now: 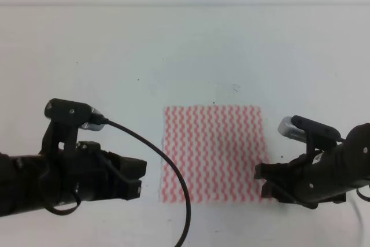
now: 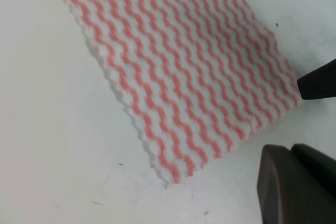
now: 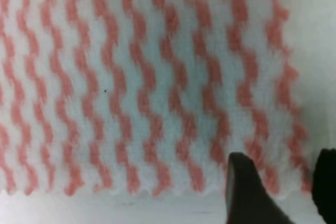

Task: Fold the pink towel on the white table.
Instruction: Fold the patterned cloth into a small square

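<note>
**A:** Where is the pink towel (image 1: 213, 153) lying?

**B:** Flat on the white table (image 1: 173, 50), a little right of centre and in the lower half of the high view. It is spread out in one layer, nearly square, its wavy pink-red and white stripes running top to bottom. Small dark specks dot the table above it.

**A:** And the left gripper (image 1: 139, 179)?

**B:** At the lower left of the high view, pointing right toward the towel's left edge, just beside its lower left corner and apart from it. Its two dark fingers are stacked with a narrow gap between them, and nothing is in that gap. A black cable (image 1: 173, 172) loops from the camera on that arm down across the towel's lower left corner.

**A:** What does the left wrist view add?

**B:** The towel (image 2: 178, 72) runs diagonally from upper left to lower right; one dark finger (image 2: 296, 184) fills the lower right corner and another tip pokes in at the right edge, both off the cloth.

**A:** The right gripper (image 1: 265, 181)?

**B:** At the lower right of the high view, at the towel's lower right corner. In the right wrist view its fingers (image 3: 247, 190) stand parted over the towel's (image 3: 131, 82) bottom hem; whether they touch the cloth, I cannot tell.
</note>
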